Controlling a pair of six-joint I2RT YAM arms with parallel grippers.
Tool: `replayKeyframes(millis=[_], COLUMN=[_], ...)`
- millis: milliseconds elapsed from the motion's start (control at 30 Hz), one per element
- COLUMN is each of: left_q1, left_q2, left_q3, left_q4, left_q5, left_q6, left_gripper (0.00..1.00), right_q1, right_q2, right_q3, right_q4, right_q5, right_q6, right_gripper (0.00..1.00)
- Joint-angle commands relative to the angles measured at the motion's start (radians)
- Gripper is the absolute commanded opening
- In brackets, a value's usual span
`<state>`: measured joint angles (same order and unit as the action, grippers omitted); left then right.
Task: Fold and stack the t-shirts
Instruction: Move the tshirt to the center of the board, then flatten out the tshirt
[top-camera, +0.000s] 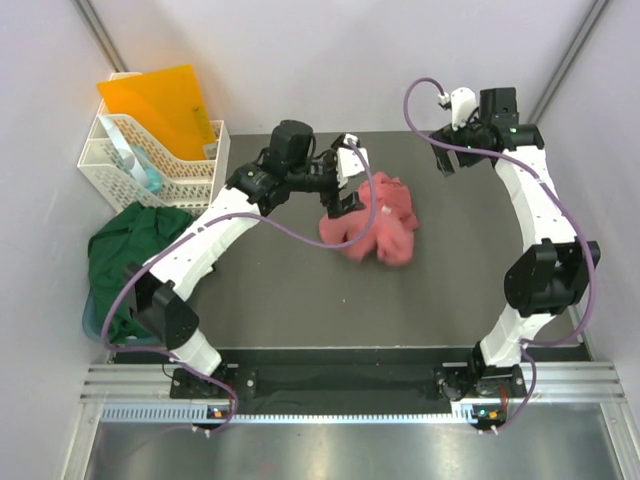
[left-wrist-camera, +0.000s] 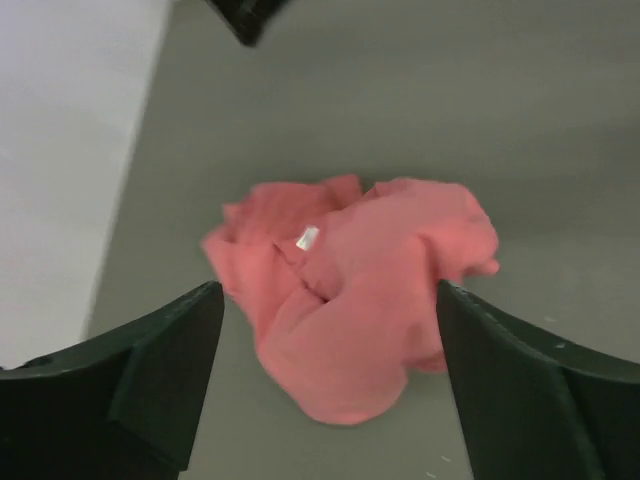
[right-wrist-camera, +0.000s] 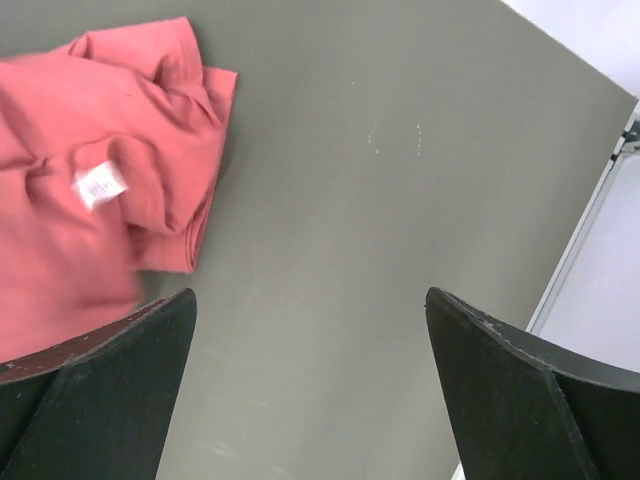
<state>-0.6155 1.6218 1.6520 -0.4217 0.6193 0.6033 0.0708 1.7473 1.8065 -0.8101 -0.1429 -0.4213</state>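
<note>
Progress: nothing folded or stacked yet | salmon-pink t-shirt (top-camera: 372, 222) crumpled on counter (top-camera: 300, 300), centre | dark green t-shirt (top-camera: 130, 255) seemingly heaped off left edge | left gripper (left-wrist-camera: 327, 290) and right gripper (right-wrist-camera: 310, 296): jaws spread wide, nothing held

Shirt (top-camera: 372, 222) on table (top-camera: 300, 300); second shirt (top-camera: 128, 250) perhaps off-left

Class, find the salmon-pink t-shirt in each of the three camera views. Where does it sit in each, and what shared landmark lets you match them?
Top external: the salmon-pink t-shirt lies crumpled mid-table on the dark mat.
Left wrist: the t-shirt fills the centre of the picture.
Right wrist: the t-shirt is in the upper left corner, cut off by the edge.
Shared landmark: its white neck label, clear in both wrist views and just discernible from above.
</note>
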Motion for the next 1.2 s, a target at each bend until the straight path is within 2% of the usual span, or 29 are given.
replayKeyframes(millis=[0,67,100,200,233,267,333,367,433,567,767,933,1167], left_q1=[-0.001,0.0,-0.001,0.013,0.019,0.026,0.068,0.079,0.132,0.226,0.344,0.361,0.362], left_q2=[-0.031,-0.03,-0.033,-0.062,-0.078,-0.088,-0.109,-0.114,-0.128,-0.128,-0.102,-0.096,-0.08], left_q3=[0.026,0.026,0.008,-0.102,-0.138,-0.173,-0.254,-0.274,-0.319,-0.363,-0.336,-0.343,-0.353], left_q4=[-0.193,-0.207,-0.194,-0.048,-0.01,0.068,0.115,0.133,0.138,0.159,0.13,0.121,0.107], left_q5=[0.053,0.002,-0.035,-0.307,-0.448,-0.511,-0.588,-0.678,-0.701,-0.805,-0.833,-0.831,-0.848], left_q6=[0.13,0.139,0.138,0.093,0.087,0.076,0.055,0.043,0.001,-0.068,-0.137,-0.129,-0.143], left_gripper=[0.99,0.99,0.99,0.99,0.98,0.98,0.96,0.95,0.93,0.89,0.88,0.86,0.83], right_q1=[-0.017,-0.017,-0.016,0.003,0.015,0.032,0.098,0.121,0.204,0.354,0.474,0.54,0.581], right_q2=[-0.048,-0.017,-0.008,0.02,0.021,0.018,-0.015,-0.035,-0.113,-0.212,-0.238,-0.233,-0.19], right_q3=[0.071,0.121,0.137,0.142,0.125,0.067,-0.013,-0.112,-0.288,-0.507,-0.604,-0.705,-0.728], right_q4=[-0.053,-0.13,-0.165,-0.315,-0.371,-0.386,-0.394,-0.387,-0.3,-0.167,-0.107,-0.012,0.058], right_q5=[-0.076,-0.119,-0.189,-0.346,-0.366,-0.374,-0.362,-0.354,-0.299,-0.199,-0.156,-0.106,-0.104], right_q6=[-0.06,-0.083,-0.114,-0.21,-0.238,-0.261,-0.327,-0.349,-0.39,-0.436,-0.458,-0.441,-0.396], right_gripper=[0.98,0.98,0.98,0.92,0.89,0.87,0.86,0.86,0.88,0.89,0.91,0.93,0.91])
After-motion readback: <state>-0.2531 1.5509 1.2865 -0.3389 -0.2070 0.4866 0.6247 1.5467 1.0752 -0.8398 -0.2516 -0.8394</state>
